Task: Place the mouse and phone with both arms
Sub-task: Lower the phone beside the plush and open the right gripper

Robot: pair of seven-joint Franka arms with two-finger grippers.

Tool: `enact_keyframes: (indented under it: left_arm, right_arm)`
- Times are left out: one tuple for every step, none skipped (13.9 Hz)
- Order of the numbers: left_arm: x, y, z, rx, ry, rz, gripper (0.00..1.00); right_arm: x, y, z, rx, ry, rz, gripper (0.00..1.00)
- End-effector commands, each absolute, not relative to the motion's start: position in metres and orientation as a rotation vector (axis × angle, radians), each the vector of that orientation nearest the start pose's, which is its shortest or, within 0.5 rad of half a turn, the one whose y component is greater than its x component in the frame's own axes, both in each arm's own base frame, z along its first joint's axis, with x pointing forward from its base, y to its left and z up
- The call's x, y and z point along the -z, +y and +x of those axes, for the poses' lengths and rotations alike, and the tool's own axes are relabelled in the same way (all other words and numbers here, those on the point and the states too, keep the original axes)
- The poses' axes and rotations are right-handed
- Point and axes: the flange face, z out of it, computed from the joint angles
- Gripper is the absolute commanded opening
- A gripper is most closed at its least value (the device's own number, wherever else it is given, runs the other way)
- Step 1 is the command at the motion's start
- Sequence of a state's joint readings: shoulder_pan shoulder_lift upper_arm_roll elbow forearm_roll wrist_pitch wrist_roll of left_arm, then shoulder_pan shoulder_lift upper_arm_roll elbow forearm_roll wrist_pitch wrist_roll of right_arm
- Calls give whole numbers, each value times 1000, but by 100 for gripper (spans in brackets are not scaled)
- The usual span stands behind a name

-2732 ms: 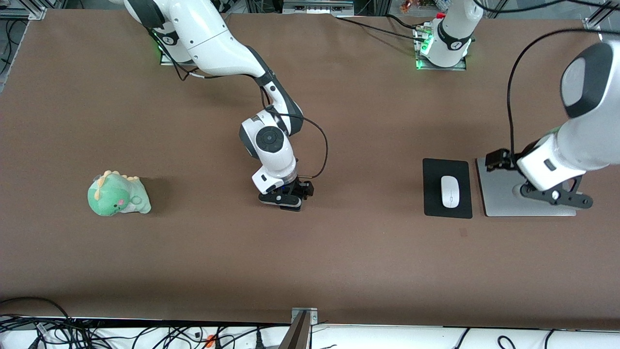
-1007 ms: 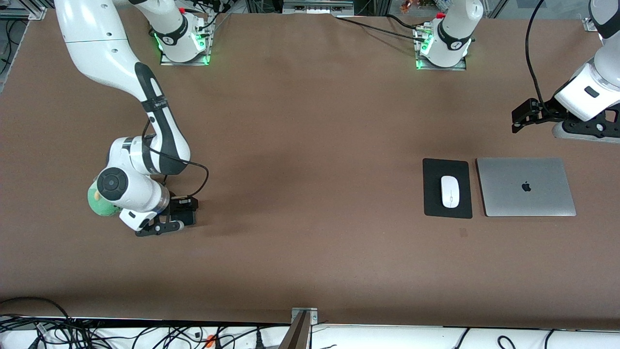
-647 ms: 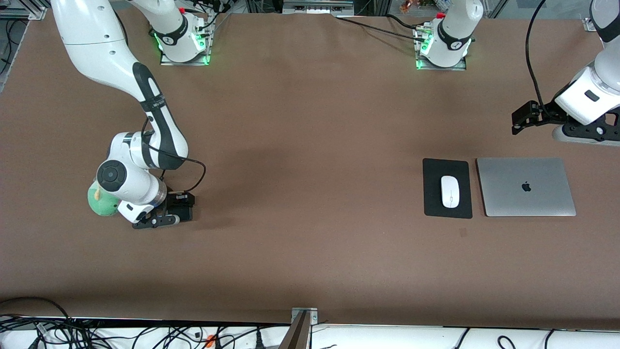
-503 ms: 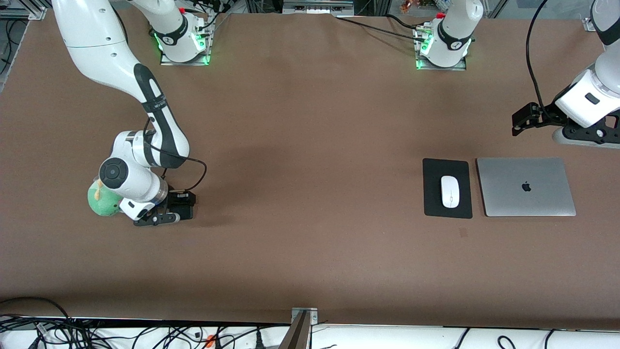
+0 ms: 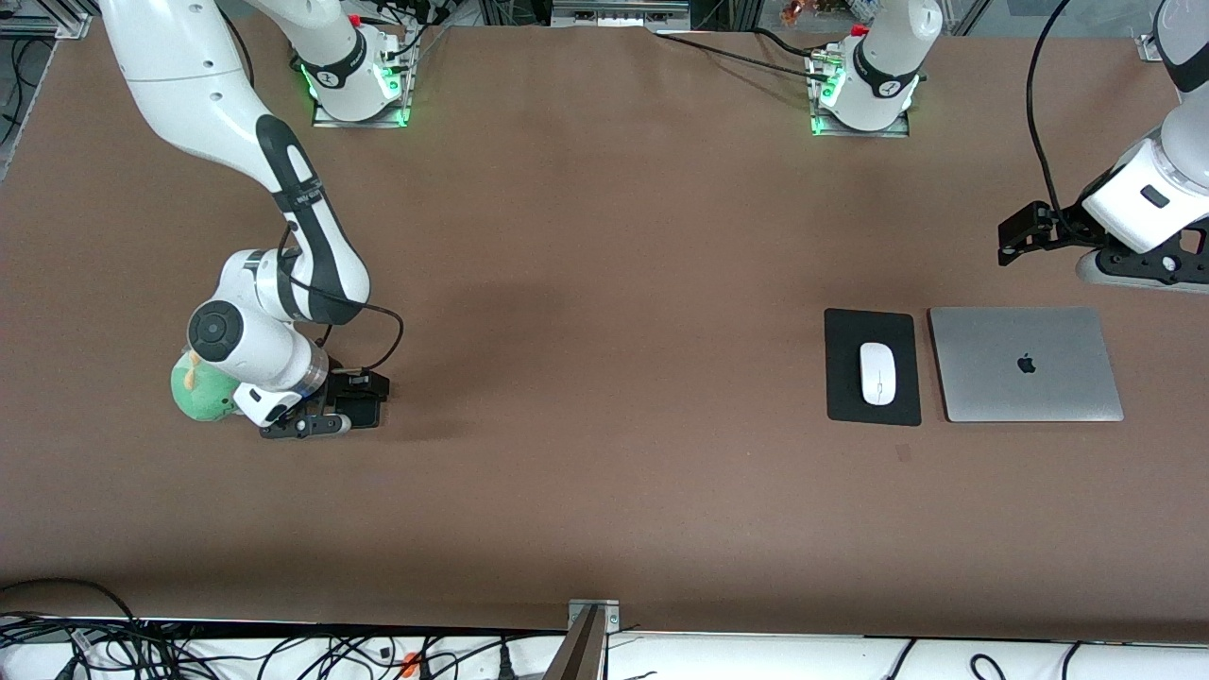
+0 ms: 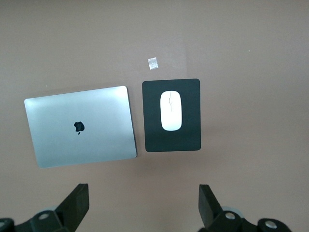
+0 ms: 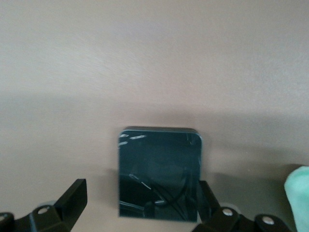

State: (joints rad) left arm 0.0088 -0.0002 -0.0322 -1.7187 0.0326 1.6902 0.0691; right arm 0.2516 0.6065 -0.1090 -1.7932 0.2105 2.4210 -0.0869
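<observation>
The small black glossy rounded-corner phone (image 7: 160,172) lies flat on the brown bench (image 5: 604,453) toward the right arm's end, directly under the right tool (image 5: 321,416) and just beside the green plush dinosaur toy (image 5: 198,392). In the right wrist view the phone sits between the tool's two black fingers (image 7: 72,200), which stand wide on either side of it and do not clamp it; the phone's long axis runs across the gap rather than along it. By my judgement the phone is set down and released, so the coming move for this arm is a straight lift clear, with care not to drag the slab by a fingertip. The right arm reaches out from its base, elbow bent, wrist pointing down at the bench.

The small white glossy oval mouse (image 5: 876,372) rests in the middle of the flat matte black mouse pad (image 5: 872,408), beside the closed silver laptop (image 5: 1025,365), toward the left arm's end. The left tool (image 5: 1129,266) hangs wide and empty above the bare bench beside the laptop's edge that is farther from the front camera; that arm waits.
</observation>
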Motion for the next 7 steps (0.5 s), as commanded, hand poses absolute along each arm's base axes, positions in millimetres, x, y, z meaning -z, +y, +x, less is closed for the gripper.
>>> enact_keyframes:
  left_arm:
    - [-570, -12, 565, -58, 151, -3086, 100]
    - [-570, -12, 565, -58, 151, -3086, 100]
    - [-570, -12, 565, -58, 156, -3087, 100]
    - [-570, -14, 565, -58, 156, -3087, 100]
    - [-570, -15, 565, -58, 156, -3087, 100]
    - [-570, -14, 565, -58, 156, -3085, 100]
    - [-570, -14, 565, -58, 158, -3085, 100]
  right_arm:
    - [-278, 113, 648, -13, -127, -3015, 100]
    - [-300, 114, 647, -30, -104, -3016, 100]
    - [-324, 113, 645, -25, -87, -3016, 100]
    - [-347, 111, 641, -19, -93, -3015, 100]
    - [-372, 109, 636, -9, -120, -3029, 100]
    - [-399, 105, 630, 1, -143, -3051, 100]
    - [-428, 101, 620, 7, -156, -3060, 100]
